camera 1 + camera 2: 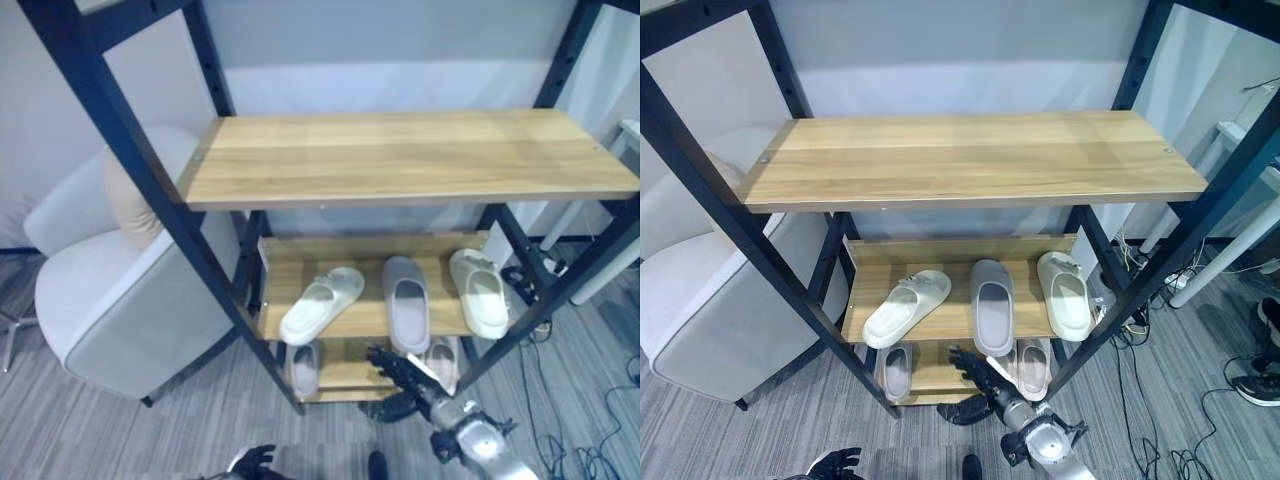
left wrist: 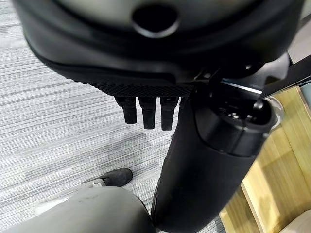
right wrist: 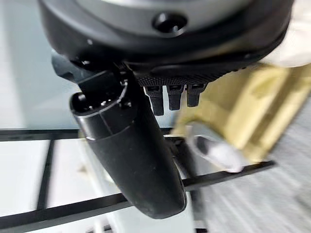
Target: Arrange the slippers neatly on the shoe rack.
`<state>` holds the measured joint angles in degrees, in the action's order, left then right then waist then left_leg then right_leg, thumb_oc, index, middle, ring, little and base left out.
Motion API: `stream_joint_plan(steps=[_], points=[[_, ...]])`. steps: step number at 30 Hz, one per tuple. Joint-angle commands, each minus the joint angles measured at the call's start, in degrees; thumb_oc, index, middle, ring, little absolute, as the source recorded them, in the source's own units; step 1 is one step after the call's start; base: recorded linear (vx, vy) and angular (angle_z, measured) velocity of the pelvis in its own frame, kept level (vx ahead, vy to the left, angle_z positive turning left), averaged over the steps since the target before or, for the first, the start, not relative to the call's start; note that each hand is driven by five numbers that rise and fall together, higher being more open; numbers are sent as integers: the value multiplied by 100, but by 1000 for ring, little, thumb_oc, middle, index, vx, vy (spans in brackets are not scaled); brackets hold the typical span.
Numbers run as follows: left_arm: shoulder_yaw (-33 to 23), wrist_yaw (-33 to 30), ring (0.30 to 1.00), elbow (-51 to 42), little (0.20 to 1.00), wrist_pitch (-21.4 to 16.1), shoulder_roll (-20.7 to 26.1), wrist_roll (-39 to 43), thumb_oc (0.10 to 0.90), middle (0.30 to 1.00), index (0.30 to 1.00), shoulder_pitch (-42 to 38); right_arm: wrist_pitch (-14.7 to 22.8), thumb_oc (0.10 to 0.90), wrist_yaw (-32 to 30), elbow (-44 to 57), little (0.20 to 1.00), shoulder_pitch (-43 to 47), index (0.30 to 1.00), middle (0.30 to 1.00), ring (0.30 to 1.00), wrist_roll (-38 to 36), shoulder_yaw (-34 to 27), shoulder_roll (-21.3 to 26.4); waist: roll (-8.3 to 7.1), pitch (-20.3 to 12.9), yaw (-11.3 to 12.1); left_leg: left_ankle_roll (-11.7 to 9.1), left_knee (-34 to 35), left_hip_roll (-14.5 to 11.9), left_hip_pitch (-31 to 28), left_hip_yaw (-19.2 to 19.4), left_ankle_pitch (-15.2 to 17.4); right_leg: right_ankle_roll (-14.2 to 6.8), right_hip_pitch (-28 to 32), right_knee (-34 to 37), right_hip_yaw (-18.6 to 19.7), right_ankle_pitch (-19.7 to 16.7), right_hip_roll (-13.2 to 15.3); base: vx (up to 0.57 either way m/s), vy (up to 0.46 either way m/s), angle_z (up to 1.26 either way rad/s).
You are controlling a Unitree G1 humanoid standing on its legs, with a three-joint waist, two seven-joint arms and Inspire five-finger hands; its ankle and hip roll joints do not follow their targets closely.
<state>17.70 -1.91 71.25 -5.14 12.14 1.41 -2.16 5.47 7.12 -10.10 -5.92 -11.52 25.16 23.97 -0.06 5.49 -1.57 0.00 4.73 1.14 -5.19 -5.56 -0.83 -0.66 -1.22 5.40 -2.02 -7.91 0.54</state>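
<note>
Slippers [image 1: 405,300] on wooden rack shelf [image 1: 350,312]

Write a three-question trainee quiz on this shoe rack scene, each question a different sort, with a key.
1. True or false: the top wooden shelf of the black-framed shoe rack has slippers on it.
2. Multiple choice: on the middle wooden shelf, the grey slipper lies (A) at the left end, (B) between the angled cream slipper and the straight cream slipper, (C) at the right end.
3. Fill in: the robot's right hand reaches, fingers spread, towards the ____ shelf, near the grey slipper.

Key: 1 false; 2 B; 3 middle. The left hand idles low above the striped grey floor.
</note>
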Motion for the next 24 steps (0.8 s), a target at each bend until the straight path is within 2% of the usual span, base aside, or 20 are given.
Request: stream_joint_plan(steps=[1,2,6,9,14,15,16,24], points=[[137,-30,900,239,900,-125,-422,-223,800,900,900,-236,537,800,43,782,900,381,900,900,900,-445,-86,106,-45,-31,-33,-223,27,-84,163,275,41,-481,466,-40,43,817,113,0,0,0],[168,-26,900,234,900,-118,-441,-226,800,900,900,-222,558,800,75,1000,900,408,900,900,900,-699,-76,106,-44,-60,-32,-222,27,-88,137,274,52,-473,485,-40,44,815,112,0,0,0],[200,-29,900,212,900,-106,-480,-212,800,900,900,-215,607,800,27,1387,900,533,900,900,900,-963,-78,112,-48,-107,-22,-214,27,-90,86,271,80,-465,531,-40,34,820,106,0,0,0],[213,-40,900,191,900,-102,-520,-189,800,900,900,-199,707,800,-99,1784,900,627,900,900,900,-887,-158,159,-43,-140,-25,-212,27,-98,60,265,96,-462,559,-40,32,826,107,0,0,0],[164,-73,900,215,900,-105,-581,-208,800,900,900,-133,916,800,-606,2375,900,842,900,900,900,105,-495,375,-32,-176,-27,-198,27,-108,39,261,115,-464,581,-40,36,840,103,0,0,0],[164,-73,900,215,900,-105,-582,-208,800,900,900,-133,914,800,-608,2378,900,841,900,900,900,108,-495,376,-31,-175,-26,-198,27,-108,37,262,116,-464,582,-40,37,840,103,0,0,0],[148,-72,900,196,900,-110,-590,-226,800,900,900,-91,944,800,-797,2501,900,924,900,900,900,542,-621,474,-27,-190,-19,-194,27,-108,32,257,127,-464,593,-40,39,849,108,0,0,0],[216,-64,900,136,900,-111,-610,-339,800,900,900,18,888,800,-1542,2124,900,1443,900,900,900,1676,-1015,728,-23,-195,67,-177,27,-95,30,226,142,-476,607,-40,-18,855,123,0,0,0]])
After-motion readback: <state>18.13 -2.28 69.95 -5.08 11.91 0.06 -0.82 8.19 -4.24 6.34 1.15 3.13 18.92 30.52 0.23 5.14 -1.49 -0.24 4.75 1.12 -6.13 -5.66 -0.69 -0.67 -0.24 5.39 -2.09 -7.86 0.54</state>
